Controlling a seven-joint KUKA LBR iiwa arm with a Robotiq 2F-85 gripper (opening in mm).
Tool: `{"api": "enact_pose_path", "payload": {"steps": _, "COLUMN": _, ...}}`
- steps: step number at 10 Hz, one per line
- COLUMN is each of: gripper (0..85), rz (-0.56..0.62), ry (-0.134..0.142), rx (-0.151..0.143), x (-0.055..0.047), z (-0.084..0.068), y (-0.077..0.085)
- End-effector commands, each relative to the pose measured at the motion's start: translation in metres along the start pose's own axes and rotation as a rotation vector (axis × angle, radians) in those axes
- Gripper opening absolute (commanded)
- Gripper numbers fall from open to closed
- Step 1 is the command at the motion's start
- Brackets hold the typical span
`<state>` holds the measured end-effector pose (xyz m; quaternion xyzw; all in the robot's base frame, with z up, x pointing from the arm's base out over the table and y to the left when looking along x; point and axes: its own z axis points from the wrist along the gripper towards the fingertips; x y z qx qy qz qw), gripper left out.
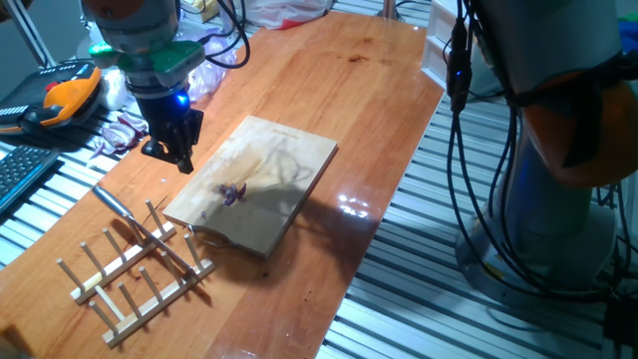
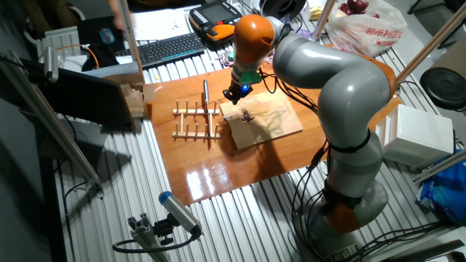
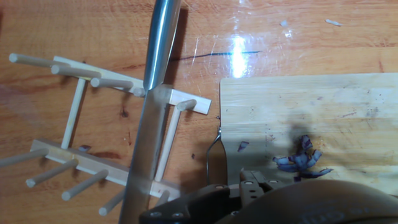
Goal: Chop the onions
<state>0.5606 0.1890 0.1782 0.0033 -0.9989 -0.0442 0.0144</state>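
The onions [image 1: 234,192] are a few small purple bits near the left edge of the wooden board [image 1: 269,160]. They also show in the other fixed view [image 2: 247,116] and in the hand view [image 3: 301,160]. My gripper [image 1: 169,158] hangs empty well above the table, off the board's left corner, between the board and the wooden peg rack [image 1: 135,264]. Its fingers are shut. A silver knife [image 3: 152,93] lies across the rack [image 3: 106,124], to the left of the board [image 3: 323,106]. In the hand view only the gripper's dark underside [image 3: 249,186] shows.
Purple onion scraps in clear plastic [image 1: 120,130] lie behind the gripper. An orange teach pendant [image 1: 60,95] and a keyboard [image 1: 20,170] sit off the table's left side. The robot's base and cables [image 1: 558,150] stand to the right.
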Motion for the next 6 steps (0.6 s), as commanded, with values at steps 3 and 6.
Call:
{"api": "enact_pose_path", "payload": {"steps": 3, "gripper": 0.0, "rz": -0.004, "ry": -0.002, "rx": 0.009, "x": -0.0026, "z": 0.0010, "y": -0.0014}}
{"api": "enact_pose_path", "payload": {"steps": 6, "gripper": 0.0, "rz": -0.003, "ry": 0.001, "rx": 0.016, "x": -0.0027, "z": 0.0015, "y": -0.0030}}
